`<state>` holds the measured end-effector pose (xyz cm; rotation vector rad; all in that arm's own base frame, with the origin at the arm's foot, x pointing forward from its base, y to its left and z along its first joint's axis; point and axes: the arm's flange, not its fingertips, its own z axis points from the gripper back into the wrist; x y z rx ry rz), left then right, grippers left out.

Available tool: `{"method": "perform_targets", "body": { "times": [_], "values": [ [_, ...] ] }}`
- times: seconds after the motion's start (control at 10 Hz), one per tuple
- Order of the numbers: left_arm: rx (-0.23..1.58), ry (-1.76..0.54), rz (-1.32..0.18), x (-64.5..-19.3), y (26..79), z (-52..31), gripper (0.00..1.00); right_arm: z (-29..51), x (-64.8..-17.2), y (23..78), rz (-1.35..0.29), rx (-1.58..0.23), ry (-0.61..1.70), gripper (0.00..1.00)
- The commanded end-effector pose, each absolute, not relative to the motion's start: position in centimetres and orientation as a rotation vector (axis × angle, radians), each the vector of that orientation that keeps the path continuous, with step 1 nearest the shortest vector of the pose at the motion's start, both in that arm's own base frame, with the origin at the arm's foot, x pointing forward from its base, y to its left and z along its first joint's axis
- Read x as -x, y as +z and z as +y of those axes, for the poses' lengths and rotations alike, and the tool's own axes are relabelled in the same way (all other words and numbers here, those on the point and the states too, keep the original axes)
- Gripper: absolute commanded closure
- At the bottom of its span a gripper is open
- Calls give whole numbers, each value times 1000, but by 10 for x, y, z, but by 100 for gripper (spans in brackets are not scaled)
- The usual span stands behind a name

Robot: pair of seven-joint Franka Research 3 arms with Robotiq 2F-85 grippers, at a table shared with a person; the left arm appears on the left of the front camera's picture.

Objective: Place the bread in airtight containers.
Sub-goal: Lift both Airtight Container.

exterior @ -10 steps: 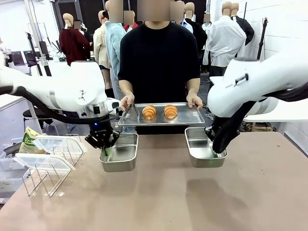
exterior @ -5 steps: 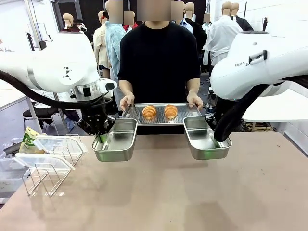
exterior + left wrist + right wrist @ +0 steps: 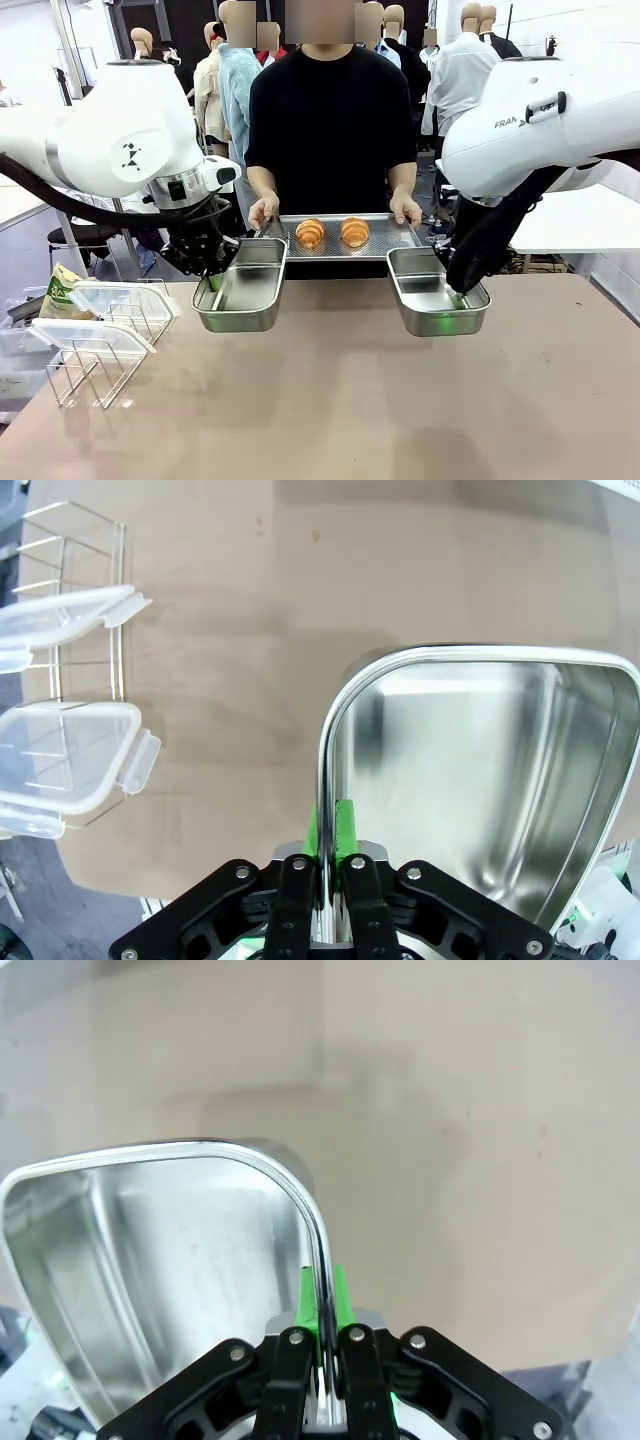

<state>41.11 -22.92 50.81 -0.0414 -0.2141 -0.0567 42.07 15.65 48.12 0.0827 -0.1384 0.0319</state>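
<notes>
Two golden-brown pieces of bread [image 3: 310, 233] [image 3: 354, 232] lie on a flat steel tray [image 3: 400, 243] that a person holds at the far table edge. My left gripper [image 3: 213, 283] [image 3: 328, 825] is shut on the rim of the left airtight container [image 3: 245, 290] [image 3: 480, 780], an empty steel pan raised off the table and tilted, just below the tray's left end. The right gripper [image 3: 458, 292] [image 3: 322, 1300] is shut on the rim of the right container [image 3: 430, 295] [image 3: 150, 1260], also lifted, empty, and below the tray's right end.
Two clear white-rimmed lids [image 3: 120, 297] [image 3: 85, 335] [image 3: 60, 760] rest on a wire rack [image 3: 95, 375] at the table's left side, beside a green-and-yellow bag [image 3: 60, 290]. The person's hands [image 3: 265, 210] [image 3: 405, 208] grip the tray's ends. Bare brown tabletop [image 3: 340, 400] spreads in front.
Both arms have lifted their pans off the table and raised them toward the tray. The tray and bread have stayed put.
</notes>
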Motion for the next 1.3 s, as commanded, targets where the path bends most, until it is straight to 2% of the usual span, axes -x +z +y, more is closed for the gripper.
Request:
{"method": "perform_targets", "body": {
  "times": [0.0,1.2],
  "values": [
    [49,-66,-235,-412,503,-225,100,154,-418,483,-120,-107,-16,100],
    [39,-53,-204,-413,498,-227,100,150,-420,477,-111,-77,-5,100]
  ]
}}
